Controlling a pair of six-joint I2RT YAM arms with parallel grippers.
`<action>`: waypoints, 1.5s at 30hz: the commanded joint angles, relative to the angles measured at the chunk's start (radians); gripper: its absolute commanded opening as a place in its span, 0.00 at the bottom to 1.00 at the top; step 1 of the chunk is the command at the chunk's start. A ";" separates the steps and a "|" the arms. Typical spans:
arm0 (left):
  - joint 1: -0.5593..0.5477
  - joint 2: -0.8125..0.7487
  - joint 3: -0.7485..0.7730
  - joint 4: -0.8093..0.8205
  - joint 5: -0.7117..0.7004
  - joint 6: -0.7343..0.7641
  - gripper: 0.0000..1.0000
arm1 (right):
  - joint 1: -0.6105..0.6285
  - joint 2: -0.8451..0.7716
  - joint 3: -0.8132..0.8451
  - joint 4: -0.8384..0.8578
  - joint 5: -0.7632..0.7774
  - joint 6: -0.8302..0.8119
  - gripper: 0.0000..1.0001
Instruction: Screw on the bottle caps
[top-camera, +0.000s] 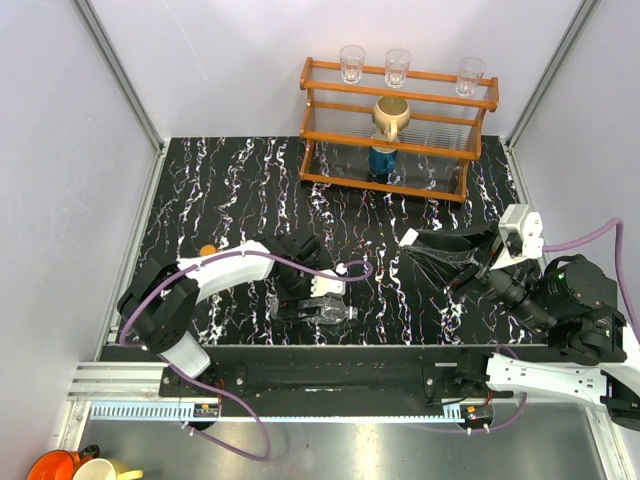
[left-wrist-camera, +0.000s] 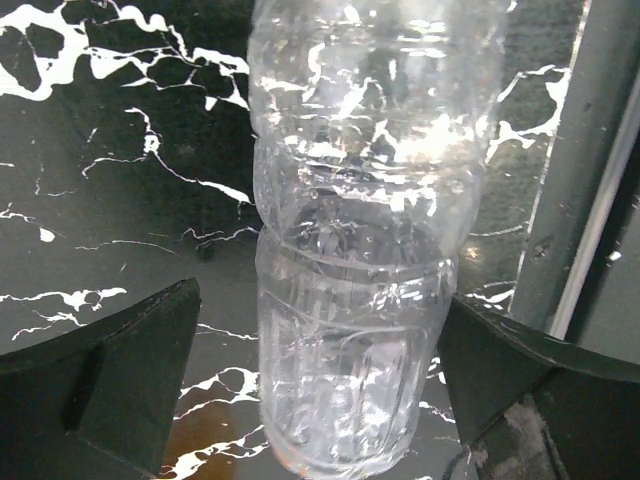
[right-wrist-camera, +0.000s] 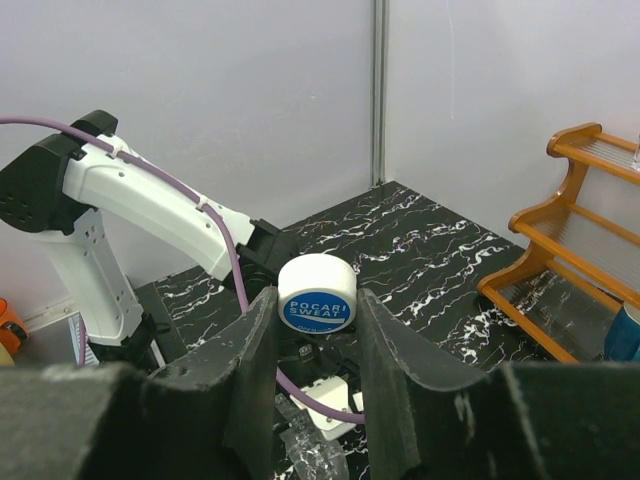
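We see the clear ribbed bottle (top-camera: 330, 311) low on the black marbled tabletop (top-camera: 230, 190), near its front edge and left of the middle; from above it seems to lie on its side with the narrower end pointing right. The left gripper (top-camera: 318, 305) reaches over it with its jaws spread. In the left wrist view the two dark fingers (left-wrist-camera: 120, 380) stand on either side of the bottle, the one on the right of that view at or just beside the plastic, the other with a strip of tabletop showing between it and the bottle, so we read no firm pinch there. The right gripper (right-wrist-camera: 318, 300) is held up off the tabletop on the right side, pointing toward the left arm, and it pinches the blue-and-white cap (right-wrist-camera: 318, 292) between its fingertips, the blue printed face turned toward the wrist camera. A small orange object (top-camera: 207, 250) sits on the tabletop just beside the left arm's white link; we cannot tell whether it is a cap or part of a bottle. At the back stands a wooden rack (top-camera: 440, 99) carrying three drinking glasses (top-camera: 398, 66) on top and a tan mug (top-camera: 391, 115) below them
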 joint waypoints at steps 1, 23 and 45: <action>-0.021 -0.013 -0.051 0.106 -0.105 -0.059 0.99 | 0.007 -0.002 0.033 0.002 -0.010 0.014 0.39; -0.053 -0.404 -0.118 0.088 -0.218 -0.113 0.52 | 0.007 0.062 0.078 -0.125 -0.044 0.106 0.39; -0.136 -0.634 0.453 -0.576 -0.080 -0.115 0.56 | 0.007 0.276 0.246 -0.393 -0.489 0.305 0.39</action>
